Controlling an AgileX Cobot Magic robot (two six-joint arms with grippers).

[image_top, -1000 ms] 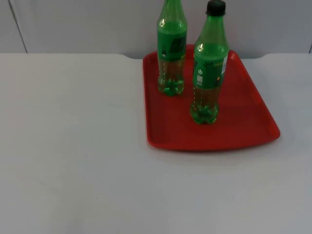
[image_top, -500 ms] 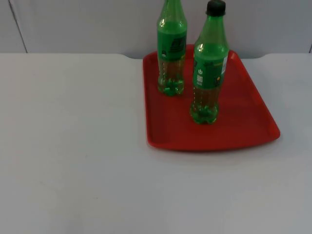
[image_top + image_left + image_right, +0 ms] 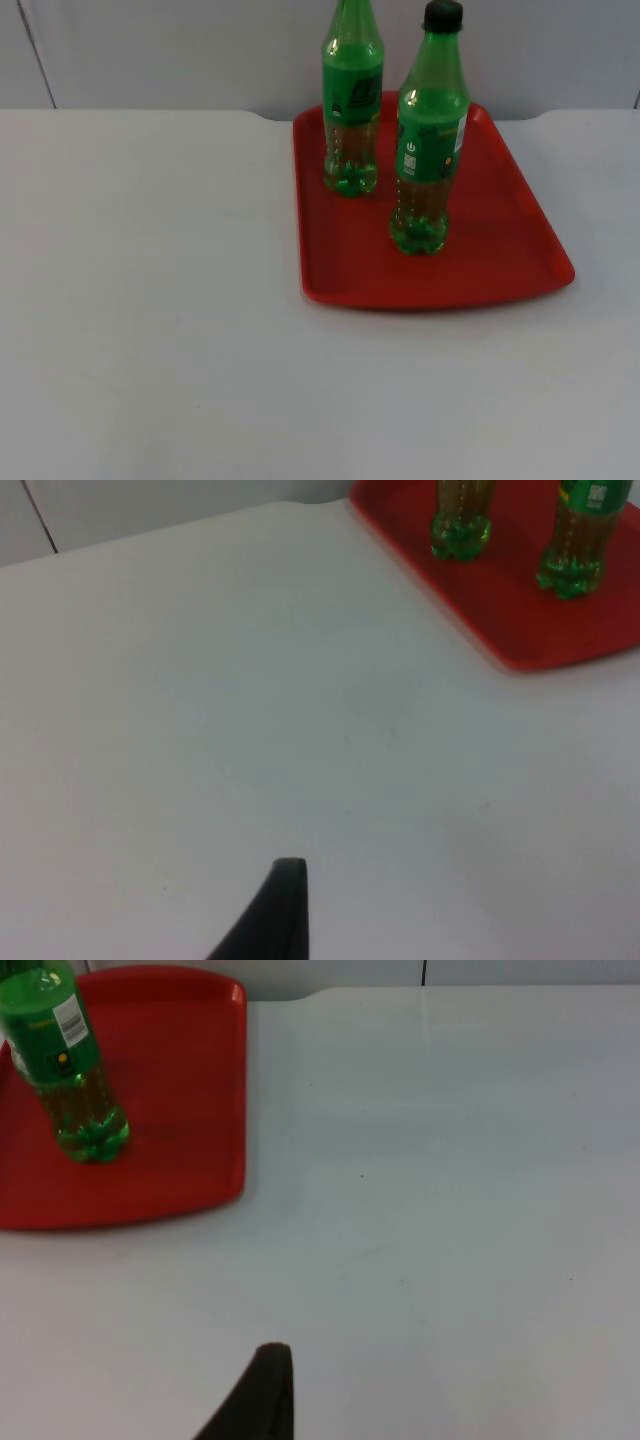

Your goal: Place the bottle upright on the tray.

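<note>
White table [image 3: 150, 300] | tray [image 3: 500, 260] at 2 o'clock — both bottles upright: capped bottle [image 3: 428, 140], rear bottle [image 3: 351, 100] | left gripper [image 3: 275, 920], right gripper [image 3: 262, 1395] — finger state cannot be told, both waiting clear | keep arms off tray.

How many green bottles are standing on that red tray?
2. One green plastic bottle with a black cap stands near the red tray's middle; the other green bottle stands upright behind it, towards the wall.

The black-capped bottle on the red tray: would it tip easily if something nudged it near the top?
Probably. The black-capped bottle is tall and narrow on a small lobed base, so a high push could topple it. It looks empty, so there is little weight to steady it. Its smooth plastic might slide on the red tray.
</note>
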